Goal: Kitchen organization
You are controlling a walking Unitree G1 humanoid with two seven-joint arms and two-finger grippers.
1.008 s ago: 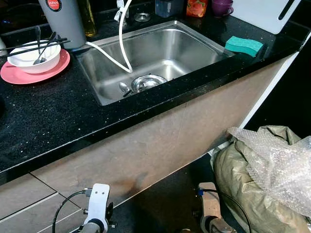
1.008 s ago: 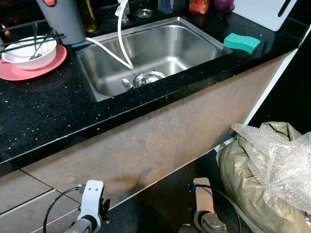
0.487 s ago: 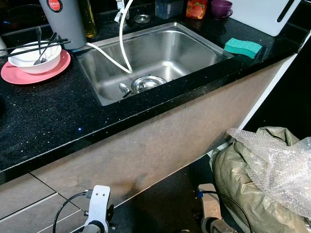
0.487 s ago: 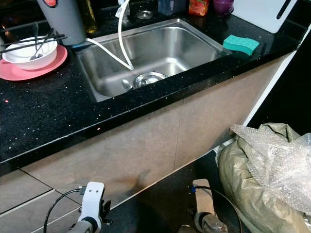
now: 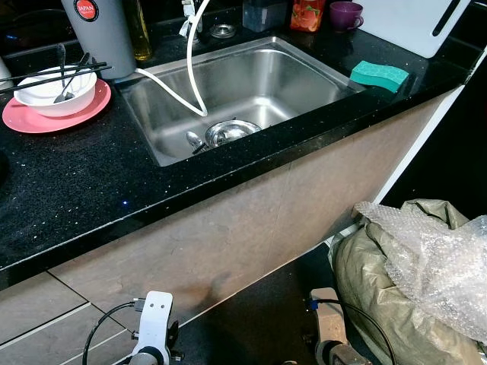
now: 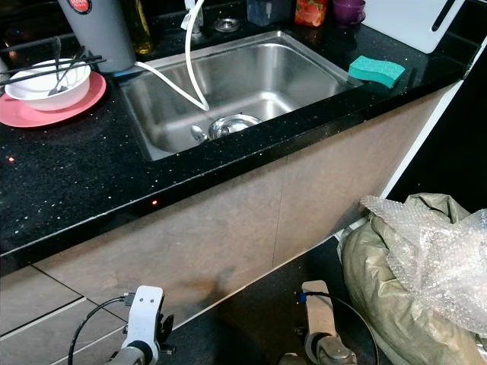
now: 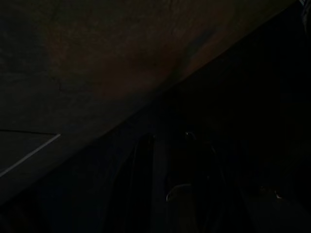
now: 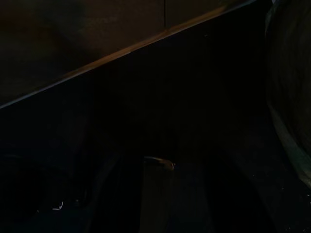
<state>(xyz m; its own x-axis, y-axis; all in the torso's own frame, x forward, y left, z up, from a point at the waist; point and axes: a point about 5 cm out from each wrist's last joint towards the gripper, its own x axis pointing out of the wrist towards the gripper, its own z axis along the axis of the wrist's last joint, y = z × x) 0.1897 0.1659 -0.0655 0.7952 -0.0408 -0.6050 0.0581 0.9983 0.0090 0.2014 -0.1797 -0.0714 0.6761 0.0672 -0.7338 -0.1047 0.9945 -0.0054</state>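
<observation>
One black tabletop (image 5: 68,190) ran well above and ahead of both pincers, which hung low before the cabinet front (image 5: 228,228). One steel sink (image 5: 297,76) was sunk in it, above and between the two arms, with one white hose (image 5: 194,68) curling down to its drain. One bag (image 5: 396,289) topped with bubble wrap sat on the floor just right of the right arm (image 5: 329,334). One white board (image 5: 415,19) leaned far up to the right. One pink plate (image 5: 30,118) carried one white bowl (image 5: 42,91) up above the left arm (image 5: 152,334); two chopsticks (image 5: 30,74) and one spoon crossed the bowl. One green sponge (image 5: 379,74) lay above the right arm. Whether either pincer was wide or narrow, I cannot tell.
</observation>
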